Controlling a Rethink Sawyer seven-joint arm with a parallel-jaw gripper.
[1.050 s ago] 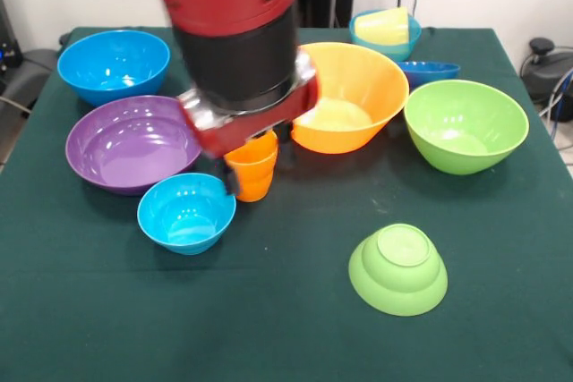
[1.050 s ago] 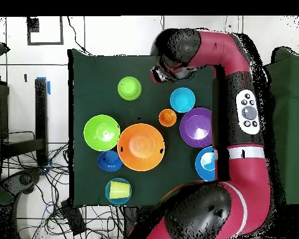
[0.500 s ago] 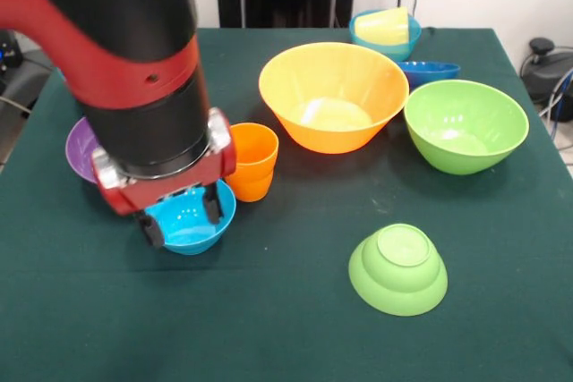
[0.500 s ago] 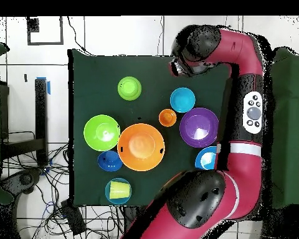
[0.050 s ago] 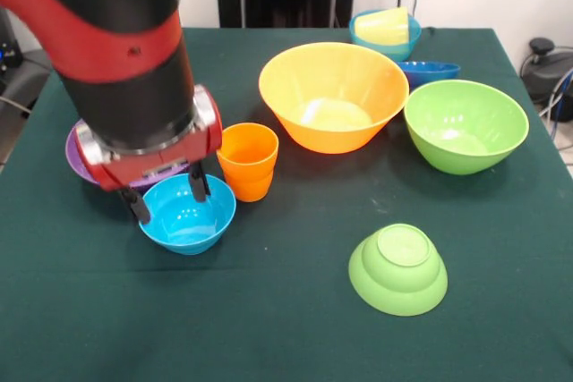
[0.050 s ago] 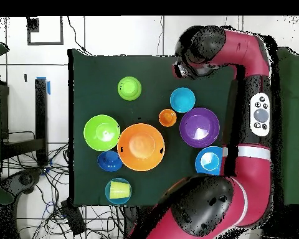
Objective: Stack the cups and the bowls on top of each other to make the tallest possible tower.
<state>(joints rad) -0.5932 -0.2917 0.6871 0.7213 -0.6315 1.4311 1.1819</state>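
In the front view, your gripper (image 5: 166, 199) hangs over the small light blue bowl (image 5: 187, 214). Its two dark fingers (image 5: 196, 183) are spread, one at the bowl's left rim and one at its back rim, and they pinch nothing. The orange cup (image 5: 248, 160) stands upright just beside that bowl. Behind the arm you can see an edge of the purple bowl (image 5: 75, 151). The large orange bowl (image 5: 333, 96) sits mid-worktop, with the large lime green bowl (image 5: 466, 124) beside it and the dark blue bowl (image 5: 428, 72) behind the two. At the far edge of the green worktop (image 5: 286, 310), the pale yellow cup (image 5: 383, 26) lies on its side in another light blue bowl (image 5: 397, 46). The small lime green bowl (image 5: 398, 268) rests upside down, well apart from the others.

In the overhead view, the arm's end sits beyond the small light blue bowl (image 6: 182, 99), and you cannot tell the fingers there. The purple bowl (image 6: 199, 127) and the large blue bowl (image 6: 208, 160) lie along the arm's side. The orange cup (image 6: 167, 117) stands between the small light blue bowl and the large orange bowl (image 6: 141, 147).
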